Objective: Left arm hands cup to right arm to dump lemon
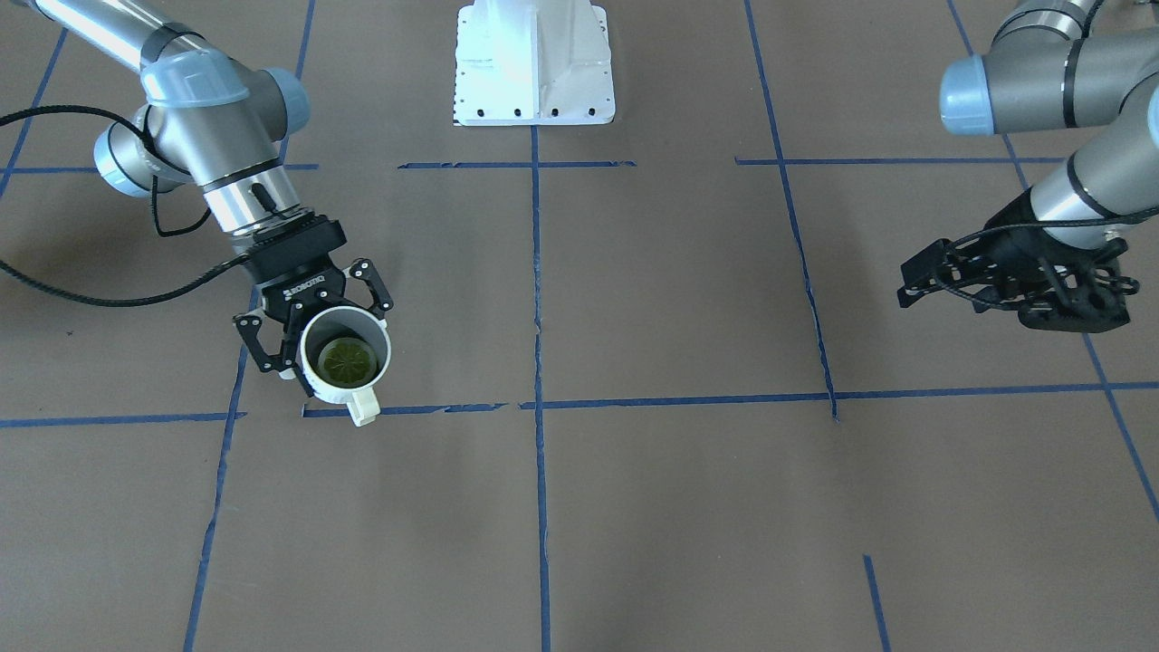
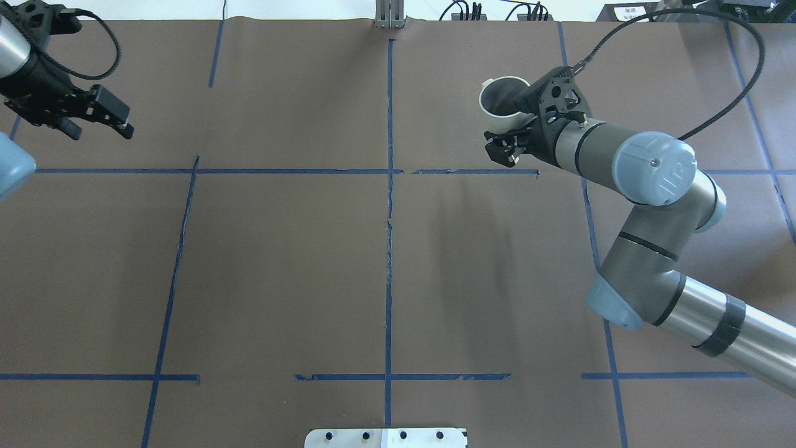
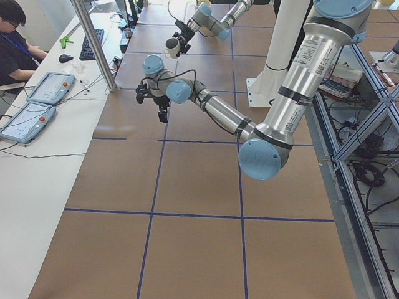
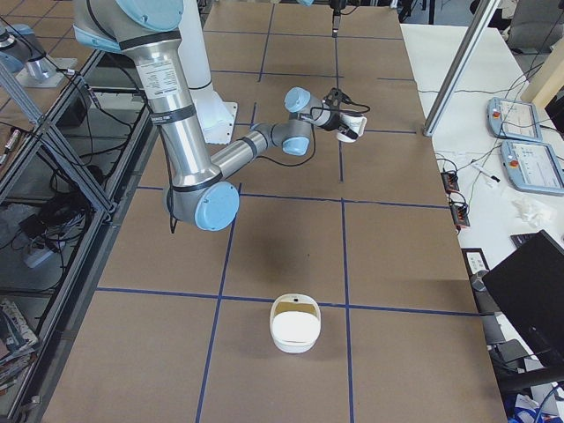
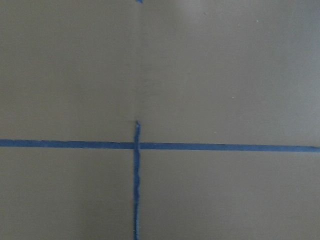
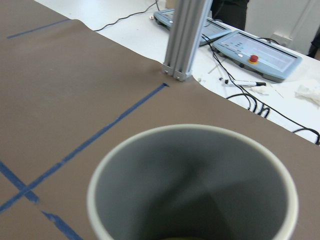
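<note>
From my remote desk: the right gripper [image 1: 324, 328] has its jaws pinching the sides of the cup [image 1: 337, 391]. It holds the cup mouth-up over the far right of the table [image 1: 688, 507], handle pointing away from the robot, with the lemon [image 1: 349, 360] lying flat at the bottom. The left gripper [image 2: 102, 115] hangs well apart over the far left and carries nothing; its jaws stand wide open. My worry is the pour. The jaws bear only on a smooth curved wall, so a quick wrist roll could let the cup twist or slip out of the pinch. The lemon sits low and flat enough that it may cling inside, or drop all at once and roll away across the bare table. A white tub [image 4: 295, 322] shows only in the right-side view, near the table's right end and well away from the cup. If it is the target, tipping here would miss it. The count: two arms, one cup, one lemon, one tub.
</note>
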`<state>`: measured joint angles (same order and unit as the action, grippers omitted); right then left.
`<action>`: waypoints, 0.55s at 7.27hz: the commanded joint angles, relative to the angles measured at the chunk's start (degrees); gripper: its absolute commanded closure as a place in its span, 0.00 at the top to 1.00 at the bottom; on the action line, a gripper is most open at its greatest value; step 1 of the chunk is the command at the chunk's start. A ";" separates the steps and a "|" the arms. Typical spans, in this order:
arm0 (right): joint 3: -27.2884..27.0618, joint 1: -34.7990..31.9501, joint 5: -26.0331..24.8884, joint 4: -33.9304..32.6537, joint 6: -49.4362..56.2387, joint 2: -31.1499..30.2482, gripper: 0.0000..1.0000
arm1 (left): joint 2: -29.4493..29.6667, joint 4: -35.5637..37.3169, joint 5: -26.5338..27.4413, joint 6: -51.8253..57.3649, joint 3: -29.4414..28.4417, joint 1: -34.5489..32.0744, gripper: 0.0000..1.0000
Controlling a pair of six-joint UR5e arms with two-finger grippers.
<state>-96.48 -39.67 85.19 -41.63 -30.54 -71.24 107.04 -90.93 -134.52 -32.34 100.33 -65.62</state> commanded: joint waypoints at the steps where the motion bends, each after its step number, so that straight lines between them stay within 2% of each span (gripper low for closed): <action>1: -7.36 -3.38 0.50 0.15 -10.02 -9.91 0.12 | -2.98 1.01 0.40 5.27 0.40 -2.40 1.00; 2: -12.28 -4.79 0.94 0.24 -10.24 -16.32 0.12 | -3.07 1.19 0.40 5.18 0.40 -2.41 1.00; 3: -15.03 -6.37 1.64 3.37 -10.50 -21.95 0.12 | -3.16 2.15 0.40 4.92 0.57 -2.41 1.00; 4: -14.62 -6.82 1.56 12.71 -12.94 -28.97 0.11 | -3.16 2.16 0.48 4.66 0.57 -2.14 1.00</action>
<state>-109.66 -45.35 86.51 -37.14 -41.22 -91.86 103.97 -89.15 -134.10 -27.45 100.83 -67.91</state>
